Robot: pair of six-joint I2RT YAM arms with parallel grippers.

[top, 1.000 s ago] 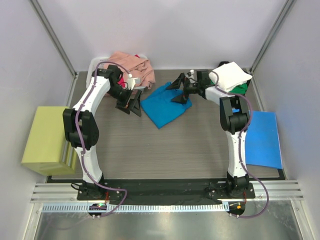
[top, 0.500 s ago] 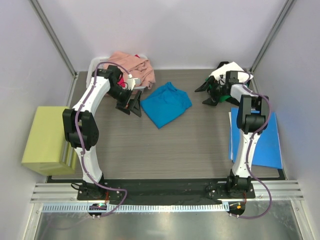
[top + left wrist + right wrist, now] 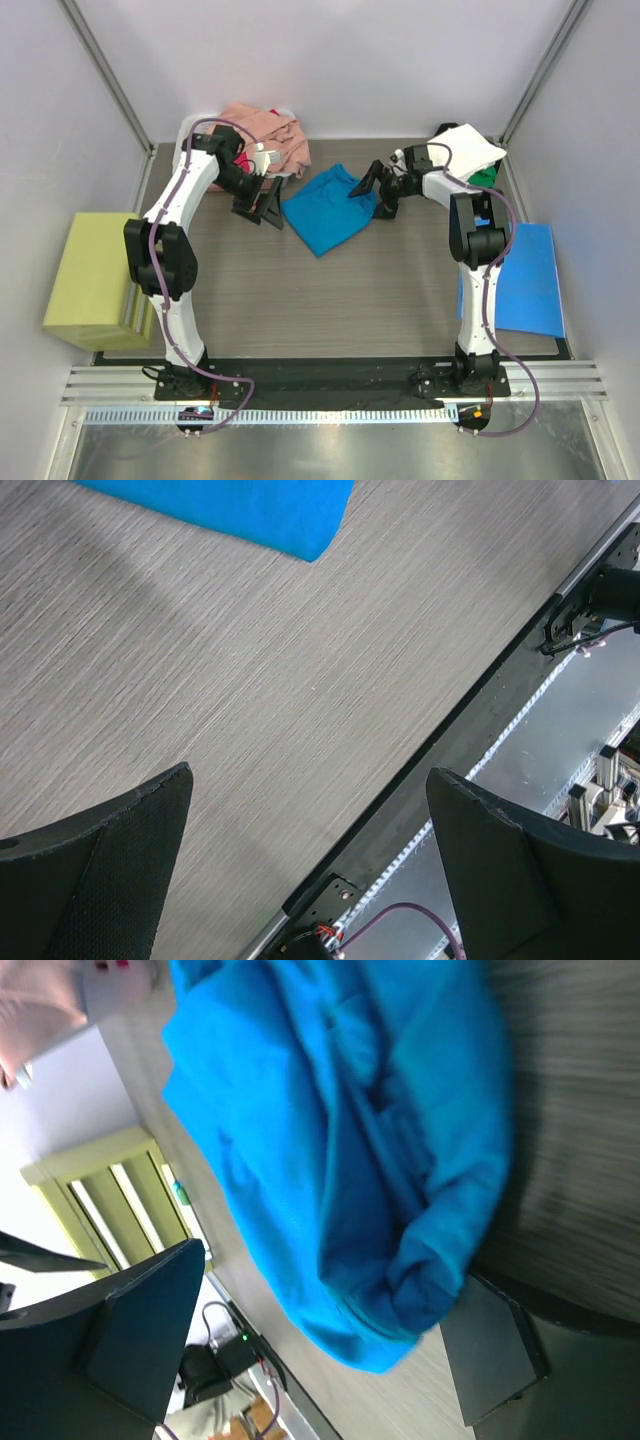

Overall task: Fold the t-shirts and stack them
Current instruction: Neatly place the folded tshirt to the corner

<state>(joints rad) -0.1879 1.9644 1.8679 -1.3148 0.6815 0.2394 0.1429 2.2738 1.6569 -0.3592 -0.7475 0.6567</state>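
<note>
A bright teal-blue t-shirt [image 3: 330, 208] lies loosely bunched on the table at the back middle. My right gripper [image 3: 373, 193] stands open at its right edge, and in the right wrist view the rumpled blue cloth [image 3: 340, 1150] fills the space ahead of the open gripper [image 3: 310, 1350]. My left gripper [image 3: 260, 208] hangs open just left of the shirt, with nothing in it. In the left wrist view only a corner of the blue shirt [image 3: 230, 505] shows beyond the open gripper [image 3: 310, 865]. A salmon pink t-shirt [image 3: 265, 128] is heaped at the back left. A white t-shirt [image 3: 468, 150] lies over a green one [image 3: 486, 178] at the back right.
A flat blue sheet [image 3: 525, 275] lies at the right side of the table. A yellow-green block [image 3: 95, 280] stands off the table's left edge. The pink heap rests in a white basket [image 3: 192, 128]. Frame posts and walls close in the back corners.
The right arm swung away to the white and green pile and has come back to the blue shirt's right edge, its gripper still open. The left arm has barely moved.
</note>
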